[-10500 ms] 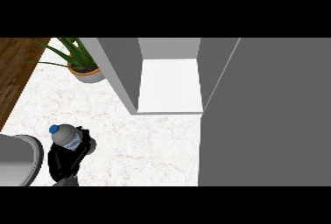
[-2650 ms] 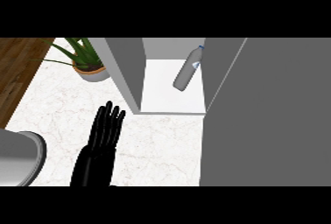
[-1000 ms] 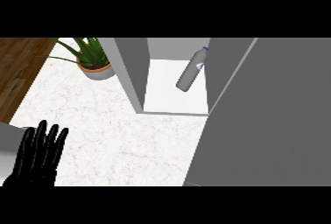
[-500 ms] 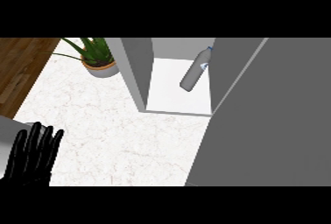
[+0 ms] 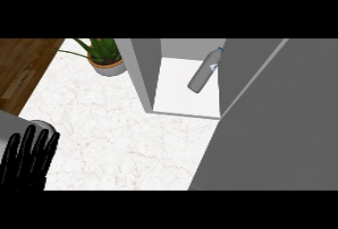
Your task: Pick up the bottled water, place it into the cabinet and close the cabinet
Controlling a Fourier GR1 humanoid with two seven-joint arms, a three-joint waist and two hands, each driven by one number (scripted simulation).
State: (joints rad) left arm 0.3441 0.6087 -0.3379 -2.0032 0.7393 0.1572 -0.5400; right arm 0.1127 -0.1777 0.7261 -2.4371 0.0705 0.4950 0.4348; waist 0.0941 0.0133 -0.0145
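A green spiky-leaved plant in a light grey round pot (image 5: 105,65) with an orange-brown rim stood at the far edge of the white marbled counter (image 5: 119,143), just beside a strip of brown wooden flooring (image 5: 23,67), with a grey rounded object (image 5: 13,127) at the left edge.

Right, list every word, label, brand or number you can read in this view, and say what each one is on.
None can be read.
Clear plastic water bottle with the blue cap, in the open grey cabinet: a small blue patch near its neck, too small to read.
Light grey pot of the green plant: no markings.
White marble counter: no text.
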